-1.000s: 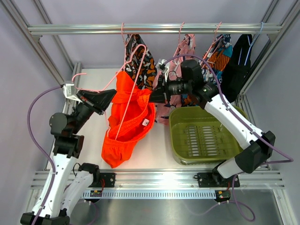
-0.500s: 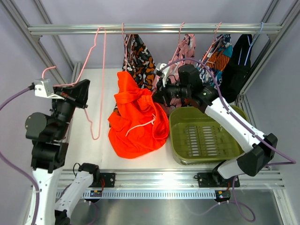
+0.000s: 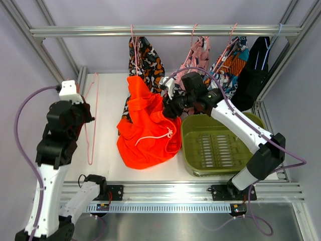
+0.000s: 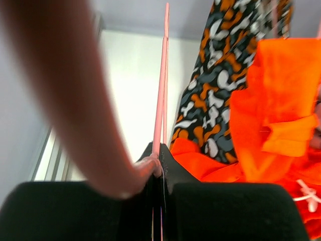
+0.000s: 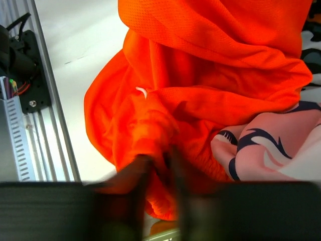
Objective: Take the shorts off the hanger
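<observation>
The plain orange shorts (image 3: 148, 133) lie in a heap on the white table, off their hanger. My right gripper (image 3: 166, 108) is opening at their upper right fold; in the right wrist view the fingers (image 5: 145, 170) are around the orange fabric (image 5: 210, 65). My left gripper (image 3: 84, 119) is shut on the bare pink hanger (image 3: 92, 130), held left of the heap; in the left wrist view the gripper (image 4: 159, 160) clamps the hanger's wire (image 4: 161, 90). Camouflage shorts (image 3: 146, 57), pink printed shorts (image 3: 199, 52), teal-orange shorts (image 3: 233, 60) and black shorts (image 3: 257, 65) hang on the rail.
A green basin (image 3: 188, 145) stands right of the heap under my right arm. The aluminium rail (image 3: 75, 31) crosses the back, with frame posts at both sides. The pink shorts (image 5: 271, 150) touch the orange heap.
My left arm pulled the pink hanger out of the orange shorts and swung it left and down. The shorts dropped into a heap. My right gripper began to open.
</observation>
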### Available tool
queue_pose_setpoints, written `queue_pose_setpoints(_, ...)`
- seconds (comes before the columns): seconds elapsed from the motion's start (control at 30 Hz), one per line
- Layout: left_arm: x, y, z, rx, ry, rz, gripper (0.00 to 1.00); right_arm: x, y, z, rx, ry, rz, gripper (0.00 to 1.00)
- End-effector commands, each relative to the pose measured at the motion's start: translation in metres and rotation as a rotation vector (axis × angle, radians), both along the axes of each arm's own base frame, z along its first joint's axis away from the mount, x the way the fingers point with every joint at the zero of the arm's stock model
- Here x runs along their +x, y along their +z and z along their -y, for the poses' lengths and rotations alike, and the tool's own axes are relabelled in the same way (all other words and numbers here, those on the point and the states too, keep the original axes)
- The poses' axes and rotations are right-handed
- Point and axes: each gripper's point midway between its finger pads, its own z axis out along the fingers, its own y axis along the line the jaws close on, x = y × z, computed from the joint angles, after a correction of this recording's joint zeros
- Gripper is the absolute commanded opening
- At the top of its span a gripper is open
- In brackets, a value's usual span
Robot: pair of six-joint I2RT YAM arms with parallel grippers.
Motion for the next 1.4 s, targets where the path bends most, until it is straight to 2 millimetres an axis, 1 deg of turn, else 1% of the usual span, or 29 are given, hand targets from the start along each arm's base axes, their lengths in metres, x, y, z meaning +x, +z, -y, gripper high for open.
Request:
queue_pose_setpoints(0.0, 0.022, 0.008, -0.007, 0.069, 0.035, -0.03, 0.0, 0.005, 0.033, -0.001, 0.023, 0.032, 0.094, 0.49)
queue_pose_setpoints(0.03, 0.028, 0.009, -0.006, 0.076, 0.028, -0.034, 0.0, 0.004, 0.04, -0.001, 0.03, 0.037, 0.106, 0.61)
queue_pose_setpoints(0.07, 0.033, 0.017, -0.004, 0.075, 0.022, -0.023, 0.0, 0.002, 0.043, 0.0, 0.035, 0.048, 0.109, 0.69)
queue_pose_setpoints(0.1, 0.041, 0.022, 0.001, 0.071, 0.004, -0.011, 0.0, -0.001, 0.046, 0.002, 0.043, 0.066, 0.104, 0.73)
queue_pose_setpoints(0.13, 0.055, 0.018, 0.003, 0.074, -0.002, -0.033, 0.0, -0.005, 0.051, 0.002, 0.056, 0.079, 0.108, 0.8)
queue_pose_setpoints(0.2, 0.07, 0.034, 0.009, 0.042, -0.036, 0.009, 0.0, -0.008, 0.061, 0.007, 0.088, 0.091, 0.114, 0.83)
queue_pose_setpoints(0.23, 0.083, 0.032, 0.01, 0.038, -0.043, -0.005, 0.0, -0.009, 0.065, 0.009, 0.096, 0.09, 0.117, 0.85)
queue_pose_setpoints(0.27, 0.088, 0.046, 0.011, 0.03, -0.051, 0.025, 0.0, -0.01, 0.071, 0.012, 0.111, 0.088, 0.117, 0.85)
queue_pose_setpoints(0.33, 0.099, 0.058, 0.008, 0.01, -0.065, 0.047, 0.0, -0.007, 0.072, 0.02, 0.117, 0.07, 0.111, 0.86)
queue_pose_setpoints(0.37, 0.108, 0.058, 0.008, 0.002, -0.071, 0.046, 0.0, -0.008, 0.076, 0.023, 0.126, 0.068, 0.117, 0.86)
queue_pose_setpoints(0.4, 0.111, 0.073, 0.003, -0.013, -0.07, 0.087, 0.0, -0.008, 0.077, 0.026, 0.128, 0.061, 0.118, 0.86)
queue_pose_setpoints(0.47, 0.123, 0.078, 0.004, -0.035, -0.091, 0.101, 0.0, -0.007, 0.078, 0.035, 0.134, 0.044, 0.123, 0.87)
queue_pose_setpoints(0.53, 0.13, 0.093, -0.002, -0.07, -0.098, 0.145, 0.0, -0.007, 0.077, 0.04, 0.134, 0.036, 0.121, 0.87)
queue_pose_setpoints(0.57, 0.138, 0.091, -0.002, -0.087, -0.105, 0.142, 0.0, -0.007, 0.079, 0.043, 0.136, 0.028, 0.13, 0.87)
queue_pose_setpoints(0.63, 0.145, 0.105, -0.003, -0.135, -0.124, 0.186, 0.0, -0.006, 0.078, 0.047, 0.134, 0.014, 0.134, 0.87)
queue_pose_setpoints(0.67, 0.151, 0.107, -0.003, -0.173, -0.138, 0.191, 0.0, -0.006, 0.079, 0.051, 0.135, 0.006, 0.138, 0.88)
queue_pose_setpoints(0.7, 0.155, 0.109, -0.003, -0.192, -0.146, 0.199, 0.0, -0.007, 0.081, 0.052, 0.139, 0.006, 0.145, 0.88)
queue_pose_setpoints(0.77, 0.16, 0.125, -0.003, -0.219, -0.167, 0.249, 0.0, -0.008, 0.082, 0.055, 0.14, 0.004, 0.148, 0.88)
queue_pose_setpoints(0.83, 0.168, 0.127, -0.008, -0.261, -0.171, 0.253, 0.0, -0.009, 0.081, 0.057, 0.14, 0.003, 0.148, 0.88)
queue_pose_setpoints(0.87, 0.169, 0.137, -0.011, -0.264, -0.172, 0.276, 0.0, -0.011, 0.083, 0.057, 0.144, 0.008, 0.151, 0.88)
queue_pose_setpoints(0.93, 0.176, 0.138, -0.021, -0.284, -0.159, 0.276, 0.0, -0.011, 0.083, 0.059, 0.146, 0.004, 0.153, 0.88)
queue_pose_setpoints(1.03, 0.183, 0.148, -0.031, -0.313, -0.147, 0.307, 0.0, -0.012, 0.086, 0.061, 0.152, 0.003, 0.16, 0.89)
queue_pose_setpoints(1.13, 0.189, 0.157, -0.032, -0.345, -0.162, 0.341, 0.0, -0.014, 0.087, 0.063, 0.152, 0.001, 0.163, 0.89)
queue_pose_setpoints(1.17, 0.195, 0.154, -0.034, -0.353, -0.161, 0.335, 0.0, -0.015, 0.086, 0.063, 0.153, 0.003, 0.161, 0.89)
queue_pose_setpoints(1.2, 0.196, 0.161, -0.034, -0.355, -0.165, 0.35, 0.0, -0.015, 0.087, 0.063, 0.155, 0.005, 0.163, 0.89)
queue_pose_setpoints(1.27, 0.208, 0.155, -0.038, -0.365, -0.158, 0.333, 0.0, -0.018, 0.084, 0.063, 0.158, 0.012, 0.157, 0.89)
queue_pose_setpoints(1.3, 0.21, 0.16, -0.039, -0.364, -0.157, 0.342, 0.0, -0.019, 0.084, 0.063, 0.159, 0.01, 0.157, 0.89)
queue_pose_setpoints(1.33, 0.212, 0.16, -0.041, -0.363, -0.151, 0.337, 0.0, -0.02, 0.082, 0.063, 0.157, 0.012, 0.151, 0.89)
queue_pose_setpoints(1.37, 0.221, 0.153, -0.045, -0.366, -0.141, 0.32, 0.0, -0.021, 0.082, 0.064, 0.158, 0.011, 0.154, 0.89)
